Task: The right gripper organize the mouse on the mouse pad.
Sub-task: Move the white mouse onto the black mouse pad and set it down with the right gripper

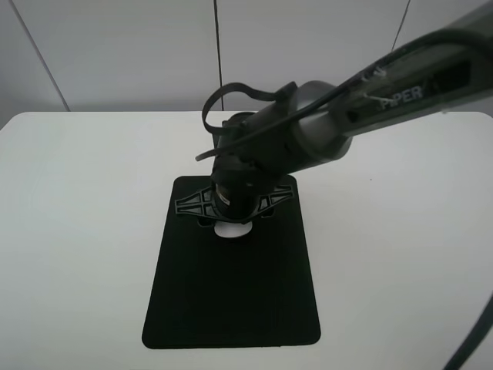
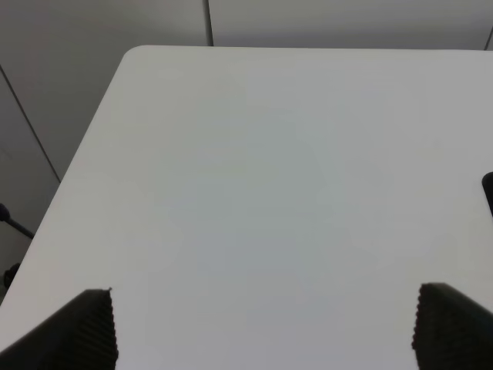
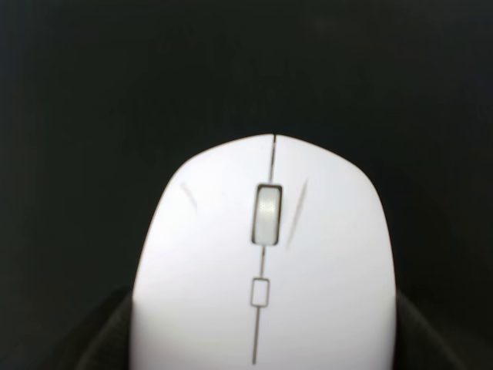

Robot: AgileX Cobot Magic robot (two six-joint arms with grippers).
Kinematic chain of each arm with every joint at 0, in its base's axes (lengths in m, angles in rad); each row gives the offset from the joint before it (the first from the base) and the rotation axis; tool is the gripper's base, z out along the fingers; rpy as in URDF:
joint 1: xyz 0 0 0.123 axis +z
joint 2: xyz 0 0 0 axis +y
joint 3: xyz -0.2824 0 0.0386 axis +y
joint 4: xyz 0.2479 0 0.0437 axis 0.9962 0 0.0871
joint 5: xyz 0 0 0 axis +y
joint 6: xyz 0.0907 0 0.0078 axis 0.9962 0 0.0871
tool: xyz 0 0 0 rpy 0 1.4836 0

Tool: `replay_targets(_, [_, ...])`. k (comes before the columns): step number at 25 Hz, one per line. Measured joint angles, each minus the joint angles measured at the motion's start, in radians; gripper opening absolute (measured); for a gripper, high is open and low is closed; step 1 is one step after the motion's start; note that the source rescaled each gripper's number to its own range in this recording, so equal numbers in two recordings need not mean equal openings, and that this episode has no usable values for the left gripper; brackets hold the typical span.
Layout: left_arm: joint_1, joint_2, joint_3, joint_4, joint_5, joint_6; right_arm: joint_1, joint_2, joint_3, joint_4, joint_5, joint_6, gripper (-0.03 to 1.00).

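A white table [image 1: 77, 231] fills most of the overhead view. On it, at the centre and lower middle of the frame, lies the black mouse pad [image 1: 231, 293], long side running up and down. The dark right arm [image 1: 362, 108] comes in from the upper right corner and points down over the pad's upper part. Its right gripper [image 1: 231, 210] is clenched on the white mouse [image 1: 231, 230], with a dark finger [image 3: 92, 343] against each flank. The mouse rests on the pad near the pad's upper edge, its grey scroll wheel [image 3: 266, 214] on top. The left gripper [image 2: 262, 331] hangs released over bare table, its fingertips [image 2: 85, 331] wide apart.
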Motion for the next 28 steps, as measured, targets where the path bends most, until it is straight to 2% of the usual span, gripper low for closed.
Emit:
replay_targets(6, [0.000, 0.000, 0.000, 0.000, 0.000, 0.000, -0.005, 0.001, 0.029, 0.002, -0.033, 0.000, 0.03])
replay_targets(28, [0.000, 0.000, 0.000, 0.000, 0.000, 0.000, -0.005, 0.031, 0.029, -0.006, -0.031, 0.000, 0.03])
